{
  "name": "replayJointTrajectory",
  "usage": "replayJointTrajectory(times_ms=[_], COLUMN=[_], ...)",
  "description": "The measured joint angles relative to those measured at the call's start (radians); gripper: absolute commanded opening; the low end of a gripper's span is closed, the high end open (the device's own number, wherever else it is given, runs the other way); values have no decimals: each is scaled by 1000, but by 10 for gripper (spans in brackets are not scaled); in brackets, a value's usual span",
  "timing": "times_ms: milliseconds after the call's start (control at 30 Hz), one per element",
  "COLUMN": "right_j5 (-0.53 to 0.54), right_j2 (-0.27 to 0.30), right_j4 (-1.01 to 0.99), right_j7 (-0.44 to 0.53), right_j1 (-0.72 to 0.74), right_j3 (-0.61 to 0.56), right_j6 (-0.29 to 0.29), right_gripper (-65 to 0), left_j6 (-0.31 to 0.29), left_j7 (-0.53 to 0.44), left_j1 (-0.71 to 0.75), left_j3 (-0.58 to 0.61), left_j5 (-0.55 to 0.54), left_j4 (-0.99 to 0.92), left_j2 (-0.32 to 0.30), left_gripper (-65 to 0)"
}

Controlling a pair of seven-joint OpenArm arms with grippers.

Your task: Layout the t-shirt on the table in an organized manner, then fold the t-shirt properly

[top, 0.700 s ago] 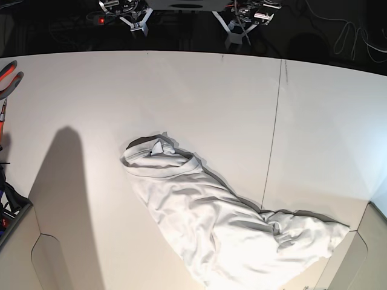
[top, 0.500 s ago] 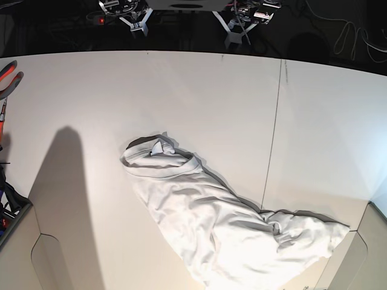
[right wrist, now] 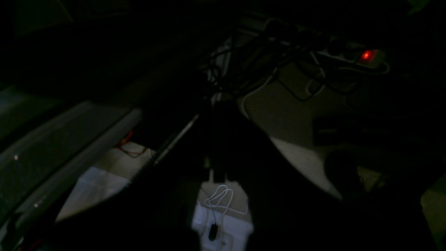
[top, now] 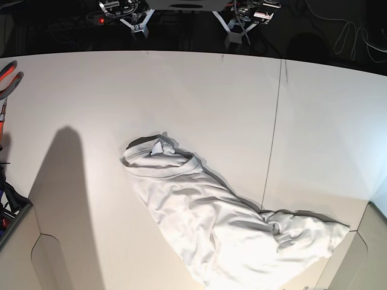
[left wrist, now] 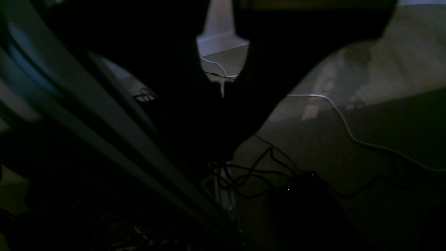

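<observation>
Base view alone shows the crumpled t-shirt near the table's front edge; both wrist views show only dim floor; left gripper and right gripper sit pinched together past the far edge.

- t-shirt bunched on table, lower middle to lower right of base view, collar end toward upper left, rest trailing to the near right edge
- seam line running far-to-near across table, right of centre, passing under the shirt's right part
- pliers at table's far left edge, well apart from shirt
- right gripper and left gripper beyond the far table edge, left and right of centre, well apart from shirt
- cables on the floor below, in the wrist views
</observation>
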Motion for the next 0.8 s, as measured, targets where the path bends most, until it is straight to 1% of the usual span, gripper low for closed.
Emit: replayJointTrajectory(times_ms=[67,200,233,333,433,533,600,800], right_j5=[0,0,-1,-6,-7,-7,-7,-6], right_j2=[0,12,14,34,67,98,117,156], right_j4=[0,4,10,61,151,259,333,529], right_j7=[0,4,8,40,80,113,110,112], right_j1=[0,-8,-13,-52,-109,-174,-219,-349], right_j3=[0,0,0,0,1,1,1,1], right_j6=[0,0,3,5,3,3,2,2], right_gripper=[-650,-650,-650,-650,-650,-650,-650,-650], left_j6=[0,15,23,25,30,31,30,27], left_j7=[0,0,-5,-63,-113,-165,-183,-187], left_j1=[0,3,8,41,106,190,246,401], left_j3=[0,0,0,0,0,-2,-13,-94], left_j5=[0,-79,-102,-136,-152,-155,-156,-159], left_j4=[0,0,1,28,86,172,238,455], left_j2=[0,-11,-21,-73,-127,-161,-170,-185], left_gripper=[-650,-650,-650,-650,-650,-650,-650,-650])
